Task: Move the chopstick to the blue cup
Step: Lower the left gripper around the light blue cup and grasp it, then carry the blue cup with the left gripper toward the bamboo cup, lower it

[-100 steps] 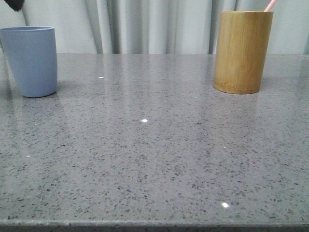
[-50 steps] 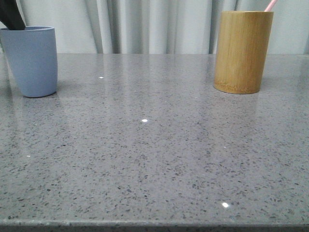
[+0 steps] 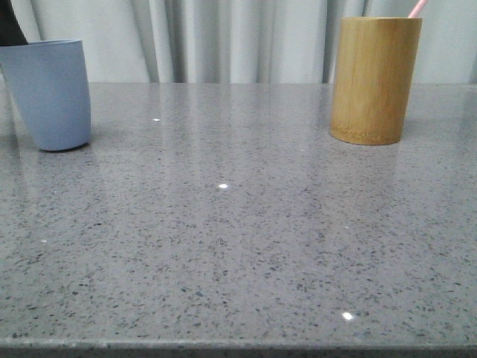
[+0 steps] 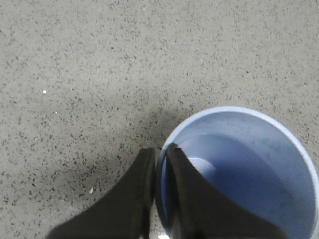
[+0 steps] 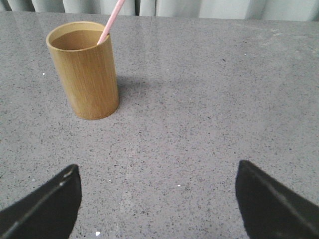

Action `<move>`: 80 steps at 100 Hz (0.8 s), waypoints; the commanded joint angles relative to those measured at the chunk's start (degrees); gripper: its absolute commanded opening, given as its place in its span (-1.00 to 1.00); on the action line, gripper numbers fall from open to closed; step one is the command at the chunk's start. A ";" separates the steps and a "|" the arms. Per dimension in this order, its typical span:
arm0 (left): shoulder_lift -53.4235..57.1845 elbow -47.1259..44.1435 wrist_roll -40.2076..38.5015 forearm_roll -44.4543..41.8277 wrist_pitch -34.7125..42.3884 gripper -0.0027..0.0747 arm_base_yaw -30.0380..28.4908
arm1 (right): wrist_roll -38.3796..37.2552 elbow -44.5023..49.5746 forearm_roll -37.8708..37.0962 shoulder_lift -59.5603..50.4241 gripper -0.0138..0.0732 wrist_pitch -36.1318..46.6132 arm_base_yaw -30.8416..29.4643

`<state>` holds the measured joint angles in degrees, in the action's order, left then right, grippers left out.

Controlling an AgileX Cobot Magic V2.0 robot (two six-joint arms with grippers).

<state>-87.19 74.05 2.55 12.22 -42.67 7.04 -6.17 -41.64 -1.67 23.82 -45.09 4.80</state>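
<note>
1. You see the matte pale blue tumbler [image 3: 48,93] standing near the far left corner of the grey speckled stone tabletop [image 3: 238,246]. It leans slightly rather than sitting quite square.
2. The tall tan bamboo cylinder holder [image 3: 375,78] stands toward the far right edge, well apart from the tumbler.
3. The thin pale pink chopstick [image 5: 110,21] is inside the bamboo holder, leaning on its rim. Only one stick shows; you cannot tell whether more lie below the rim.
4. The left gripper [image 4: 160,164] is clamped on the tumbler's rim: one finger outside the wall, one inside, with the wall between them. The tumbler's interior looks empty.
5. The right gripper [image 5: 158,199] hangs spread wide, holding nothing, on the near side of the bamboo holder and well short of it.
6. Judgement: transfer not yet done. The left arm seems to be bracing the tumbler. Left to do: the right gripper must reach the holder, pinch the chopstick, lift it clear, carry it across the table and drop it into the tumbler.
</note>
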 commanded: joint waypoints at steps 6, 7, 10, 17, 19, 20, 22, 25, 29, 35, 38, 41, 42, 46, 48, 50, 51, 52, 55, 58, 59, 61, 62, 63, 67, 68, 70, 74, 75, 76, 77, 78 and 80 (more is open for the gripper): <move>1.89 5.44 0.17 1.73 -0.76 -0.98 1.68 | 0.24 -1.77 -0.72 0.98 0.76 3.88 -0.22; 1.89 5.44 0.17 1.73 -0.95 -0.98 1.68 | 0.24 -1.77 -0.72 0.98 0.76 3.88 -0.22; 1.89 6.76 0.17 1.73 -1.66 -0.98 2.63 | 0.24 -1.77 -0.72 0.98 0.76 3.88 -0.22; 1.89 9.41 0.17 1.73 -3.22 -0.98 4.99 | 0.24 -1.77 -0.72 0.98 0.76 3.88 -0.22; 1.89 10.20 0.17 1.73 -3.70 -0.98 5.84 | 0.24 -1.77 -0.72 0.98 0.76 3.88 -0.22; 1.89 10.20 0.17 1.73 -3.98 -0.98 6.13 | 0.24 -1.77 -0.72 0.98 0.76 3.88 -0.22; 1.76 11.39 0.17 1.73 -4.23 -0.98 7.27 | 0.24 -1.77 -0.72 0.98 0.76 3.88 -0.22; 1.65 12.29 0.17 1.73 -4.49 -0.98 8.41 | 0.24 -1.77 -0.72 0.98 0.76 3.88 -0.22; 1.28 13.57 0.17 1.73 -4.63 -0.98 10.14 | 0.24 -1.77 -0.72 0.98 0.76 3.88 -0.22; 0.54 15.23 0.17 1.73 -4.77 -0.98 12.03 | 0.24 -1.77 -0.72 0.98 0.76 3.88 -0.22; -0.13 16.00 0.17 1.73 -4.77 -0.98 13.29 | 0.24 -1.77 -0.72 0.98 0.76 3.88 -0.22; -0.93 16.84 0.17 1.73 -4.77 -0.98 14.45 | 0.24 -1.77 -0.72 0.98 0.76 3.88 -0.22; -0.93 16.84 0.17 1.73 -4.77 -0.98 14.45 | 0.24 -1.77 -0.72 0.98 0.76 3.88 -0.22; -2.15 17.83 0.17 1.73 -4.85 -0.98 16.02 | 0.24 -1.77 -0.72 0.98 0.76 3.88 -0.22; -2.76 18.21 0.17 1.73 -4.85 -0.98 16.69 | 0.24 -1.77 -0.72 0.98 0.76 3.88 -0.22; -3.11 18.35 0.17 1.73 -4.85 -0.98 17.11 | 0.24 -1.77 -0.72 0.98 0.76 3.88 -0.22; -3.48 18.63 0.17 1.73 -4.90 -0.98 17.52 | 0.24 -1.77 -0.72 0.98 0.76 3.88 -0.22; -3.68 19.03 0.17 1.73 -5.03 -0.98 17.72 | 0.24 -1.77 -0.72 0.98 0.76 3.88 -0.22; -4.66 19.58 0.17 1.73 -5.16 -0.98 18.75 | 0.24 -1.77 -0.72 0.98 0.76 3.88 -0.22; -5.24 19.95 0.17 1.73 -5.33 -0.98 19.38 | 0.24 -1.77 -0.72 0.98 0.76 3.88 -0.22; -5.59 20.19 0.17 1.73 -5.33 -0.98 19.80 | 0.24 -1.77 -0.72 0.98 0.76 3.88 -0.22; -6.14 20.48 0.17 1.73 -5.33 -0.98 20.40 | 0.24 -1.77 -0.72 0.98 0.76 3.88 -0.22; -6.29 20.50 0.17 1.73 -5.33 -0.98 20.59 | 0.24 -1.77 -0.72 0.98 0.76 3.88 -0.22; -6.64 20.69 0.17 1.73 -5.33 -0.98 20.97 | 0.24 -1.77 -0.72 0.98 0.76 3.88 -0.22; -7.61 21.07 0.17 1.84 -5.21 -0.98 22.04 | 0.24 -1.77 -0.72 0.98 0.76 3.88 -0.22; -7.77 21.17 0.17 1.84 -5.21 -0.98 22.19 | 0.24 -1.77 -0.72 0.98 0.76 3.88 -0.22; -8.23 21.34 0.17 1.84 -5.09 -0.98 22.67 | 0.24 -1.77 -0.72 0.98 0.76 3.88 -0.22; -9.05 21.62 0.17 1.84 -5.10 -0.98 23.33 | 0.24 -1.77 -0.72 0.98 0.76 3.88 -0.22; -9.38 21.73 0.17 1.84 -5.10 -0.98 23.58 | 0.24 -1.77 -0.72 0.98 0.76 3.88 -0.22; -9.55 21.76 0.17 1.84 -5.10 -0.98 23.71 | 0.24 -1.77 -0.72 0.98 0.76 3.88 -0.22; -9.86 21.87 0.17 1.84 -5.10 -0.98 23.91 | 0.24 -1.77 -0.72 0.98 0.76 3.88 -0.22; -10.09 21.87 0.17 1.84 -5.10 -0.98 24.11 | 0.24 -1.77 -0.72 0.98 0.76 3.88 -0.22; -10.37 21.87 0.17 1.84 -4.98 -0.98 24.25 | 0.24 -1.77 -0.72 0.98 0.76 3.88 -0.22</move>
<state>-98.60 93.38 2.55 12.73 -50.67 29.59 -6.17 -41.64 -1.67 23.82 -45.09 4.80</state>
